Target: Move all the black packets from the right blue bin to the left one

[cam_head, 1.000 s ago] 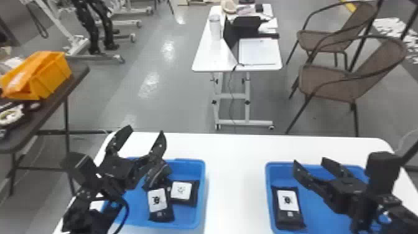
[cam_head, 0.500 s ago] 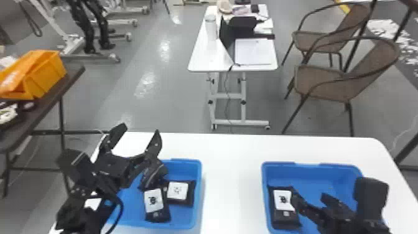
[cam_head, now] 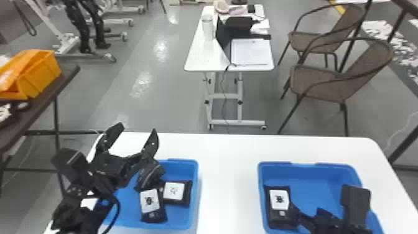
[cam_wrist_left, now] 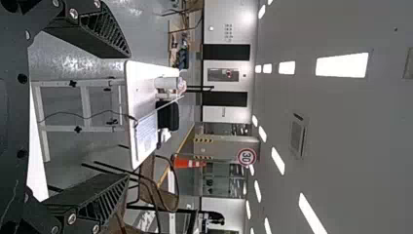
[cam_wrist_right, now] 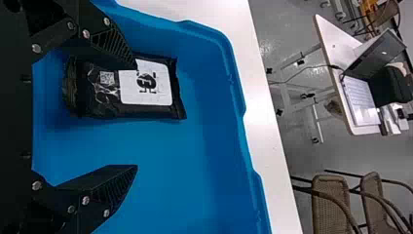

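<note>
My right black two-fingered end effector (cam_wrist_right: 136, 117) gapes wide, one finger over the black, white-labelled plastic packet (cam_wrist_right: 151, 90) at nine o'clock in the right blue plastic bin (cam_wrist_right: 195, 161), so descending unshifted could squash it.

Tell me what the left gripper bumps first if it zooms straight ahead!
Nothing close: the way ahead of the left gripper looks free. Far off stands a white table, but I can't tell if it would hit that.
</note>
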